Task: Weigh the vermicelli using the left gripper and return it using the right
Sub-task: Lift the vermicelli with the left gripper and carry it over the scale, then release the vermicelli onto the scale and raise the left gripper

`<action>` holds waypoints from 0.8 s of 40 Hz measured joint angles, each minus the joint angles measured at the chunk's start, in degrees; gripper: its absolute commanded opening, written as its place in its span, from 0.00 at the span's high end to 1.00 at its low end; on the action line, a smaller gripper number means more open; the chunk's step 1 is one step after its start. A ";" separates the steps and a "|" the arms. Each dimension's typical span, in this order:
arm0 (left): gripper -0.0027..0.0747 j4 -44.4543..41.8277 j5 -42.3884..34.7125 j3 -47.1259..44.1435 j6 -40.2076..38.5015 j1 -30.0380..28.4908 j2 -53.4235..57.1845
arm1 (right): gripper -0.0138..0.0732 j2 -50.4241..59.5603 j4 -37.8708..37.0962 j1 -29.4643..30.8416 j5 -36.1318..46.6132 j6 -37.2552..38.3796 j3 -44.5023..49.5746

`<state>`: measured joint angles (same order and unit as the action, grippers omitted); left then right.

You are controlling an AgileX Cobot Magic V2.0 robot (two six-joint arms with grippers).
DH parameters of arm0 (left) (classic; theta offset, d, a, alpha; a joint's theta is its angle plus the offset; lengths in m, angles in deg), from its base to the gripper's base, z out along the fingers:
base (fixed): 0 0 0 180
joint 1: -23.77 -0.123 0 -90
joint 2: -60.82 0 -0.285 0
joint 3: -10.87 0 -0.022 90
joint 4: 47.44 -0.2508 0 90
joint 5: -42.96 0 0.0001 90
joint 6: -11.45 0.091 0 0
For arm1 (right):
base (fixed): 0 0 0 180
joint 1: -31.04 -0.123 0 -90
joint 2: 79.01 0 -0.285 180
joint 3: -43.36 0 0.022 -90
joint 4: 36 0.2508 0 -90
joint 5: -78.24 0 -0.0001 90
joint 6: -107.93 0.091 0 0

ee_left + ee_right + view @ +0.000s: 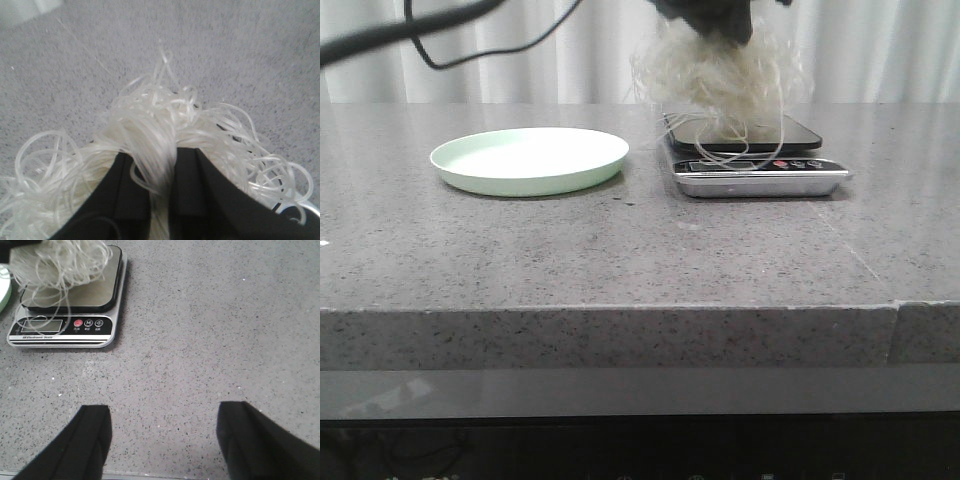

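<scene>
The vermicelli (pixel 720 70) hangs as a fluffy white tangle just above the black platform of the kitchen scale (pixel 757 172), with a few strands trailing onto it. My left gripper (pixel 710 18) holds it from above at the top edge of the front view. In the left wrist view the black fingers (pixel 132 185) are shut on a bundle of vermicelli (pixel 150 130). My right gripper (pixel 162 412) is open over bare countertop, well away from the scale (pixel 65 330) and the hanging vermicelli (pixel 55 262).
A pale mint-green plate (pixel 530 160) sits left of the scale with nothing on it. The grey speckled countertop (pixel 620 260) has a front edge near the camera. A black cable (pixel 450 45) loops above the plate.
</scene>
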<state>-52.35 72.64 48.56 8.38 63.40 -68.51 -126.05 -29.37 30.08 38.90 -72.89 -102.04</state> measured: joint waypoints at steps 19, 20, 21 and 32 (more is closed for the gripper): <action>0.38 0.88 6.41 2.95 0.00 0.00 0.78 | 0.19 0.00 0.00 0.00 0.00 0.00 0.00; 0.38 0.74 7.29 3.27 0.00 0.00 1.26 | 0.19 0.00 0.00 0.00 0.00 0.00 0.00; 0.38 0.47 8.45 3.43 0.00 0.00 2.00 | 0.19 0.00 0.00 0.00 0.00 0.00 0.00; 0.38 -1.64 18.60 4.22 0.00 0.00 13.84 | 0.19 0.00 0.00 0.00 0.00 0.00 0.00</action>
<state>-53.99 91.25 52.78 8.38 63.40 -54.68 -126.05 -29.37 30.08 38.90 -72.89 -102.04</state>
